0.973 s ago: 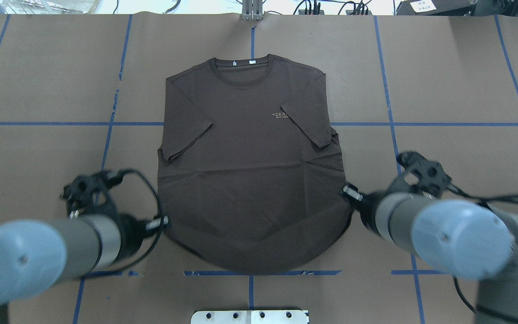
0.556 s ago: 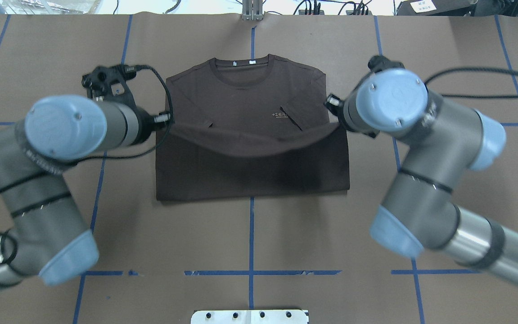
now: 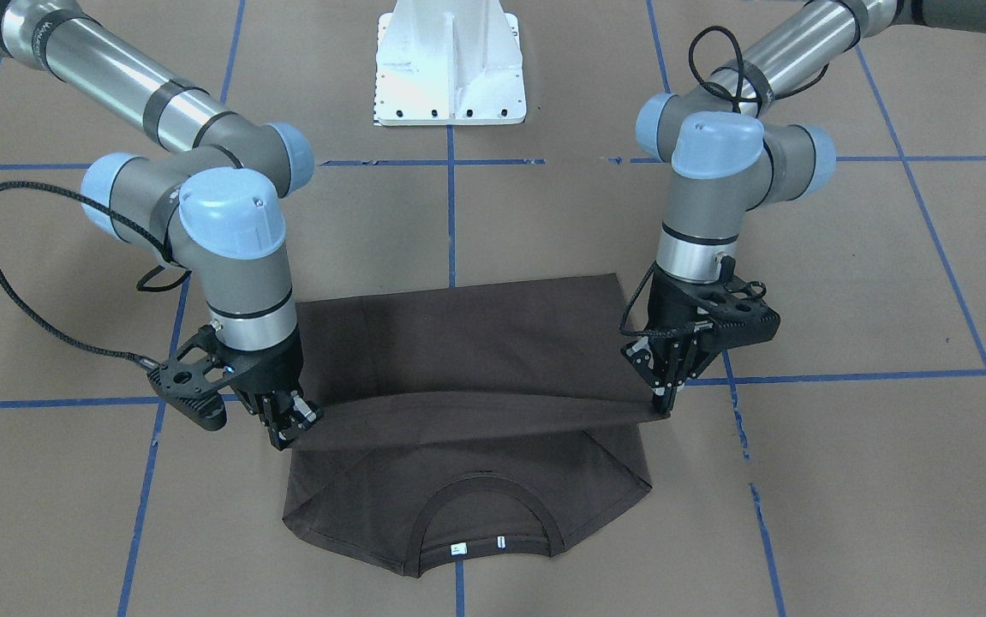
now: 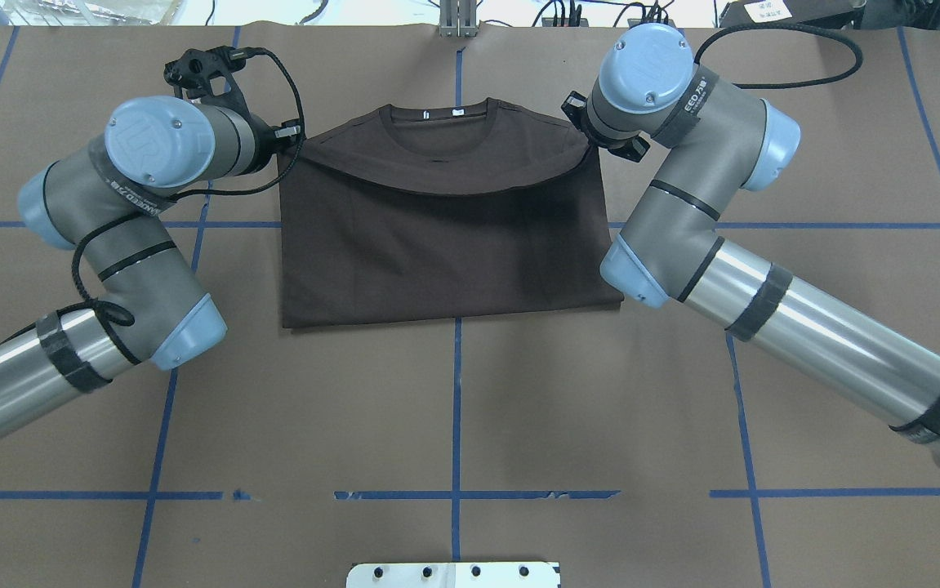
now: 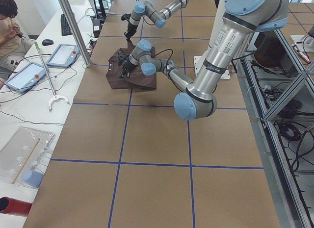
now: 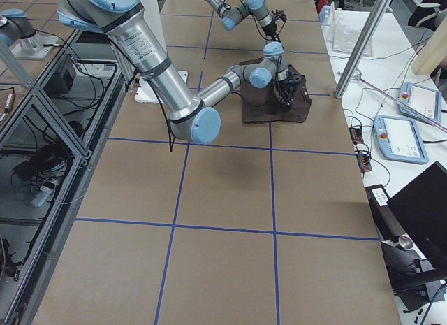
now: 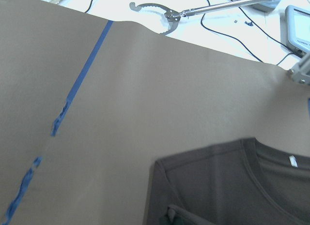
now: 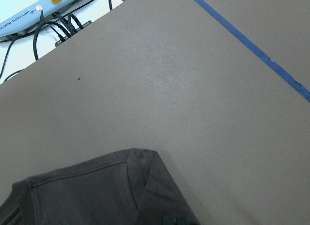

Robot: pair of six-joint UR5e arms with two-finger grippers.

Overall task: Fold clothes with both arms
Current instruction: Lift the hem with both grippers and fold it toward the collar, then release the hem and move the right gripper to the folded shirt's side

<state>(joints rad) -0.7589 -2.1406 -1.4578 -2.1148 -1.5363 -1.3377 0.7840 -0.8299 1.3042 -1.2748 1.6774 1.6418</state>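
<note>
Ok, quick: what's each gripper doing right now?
Left gripper: closed, holding one hem corner of the T-shirt.
Right gripper: closed, holding the other hem corner.

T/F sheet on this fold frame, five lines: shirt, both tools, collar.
1. The left tool and the right tool are both shut on the T-shirt. True.
2. The hem sags midway between the tools. True.
3. The folded layer covers the collar. False: the collar lies bare beyond the hem.
4. The T-shirt lies flat in a single layer. False: its lower half is doubled over toward the collar.
5. The white neck tags are in plain view. True.
</note>
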